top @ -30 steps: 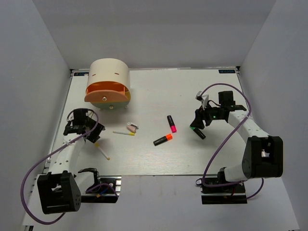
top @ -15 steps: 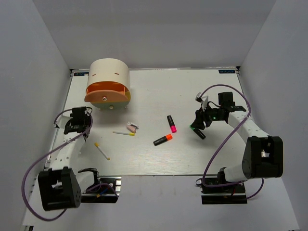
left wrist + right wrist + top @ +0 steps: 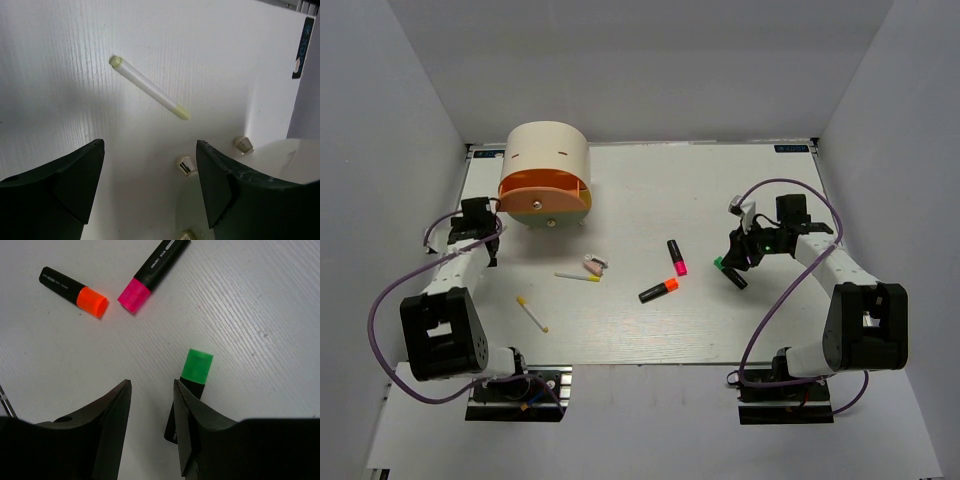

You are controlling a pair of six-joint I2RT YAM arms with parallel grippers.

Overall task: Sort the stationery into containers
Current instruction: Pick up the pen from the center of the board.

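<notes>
Green-capped black marker lay on the white bench just beside the right pincer, whose empty jaws stood slightly apart and likely needed centring across its barrel before closing.

No text reads clearly; the pink-capped marker bears small white print, possibly a brand.

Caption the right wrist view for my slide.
Open right hand above a green-capped black marker; orange-capped marker and pink-capped marker lie beyond.

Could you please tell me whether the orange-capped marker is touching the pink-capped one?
No, a clear gap separates the orange-capped marker from the pink-capped marker.
</notes>
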